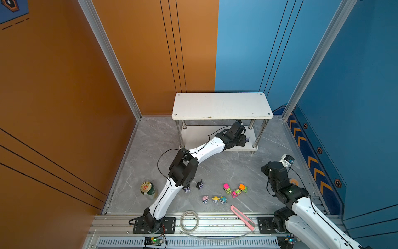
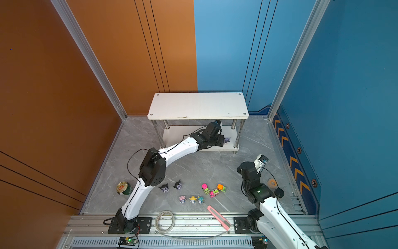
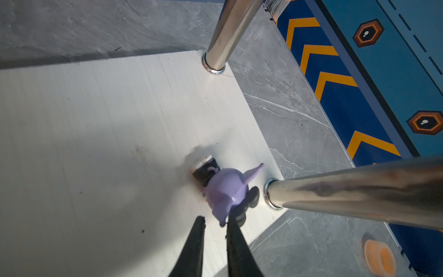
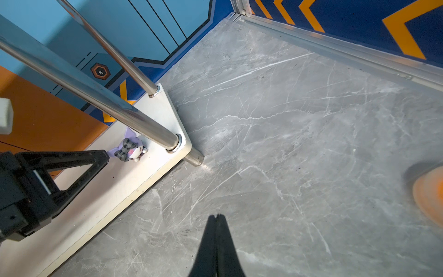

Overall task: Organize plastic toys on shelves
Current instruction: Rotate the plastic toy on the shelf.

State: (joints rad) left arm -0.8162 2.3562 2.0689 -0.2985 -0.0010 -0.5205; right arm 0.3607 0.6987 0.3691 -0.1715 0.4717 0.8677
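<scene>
One figurine (image 3: 225,189) sits by the shelves' (image 3: 96,120) four-o'clock leg (image 3: 335,191), leaving room for others. The left gripper (image 3: 215,218) is slightly parted, likely releasing; the right gripper (image 4: 217,216) is pressed closed, idle.

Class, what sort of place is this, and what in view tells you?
Probably a robot test booth: left arm and right arm bolted to an aluminium rail, panel walls closing it in, toys laid out before a small rack.

Robot lab test cell, aluminium frame posts (image 1: 107,54), printed wall panels (image 1: 53,86)
</scene>
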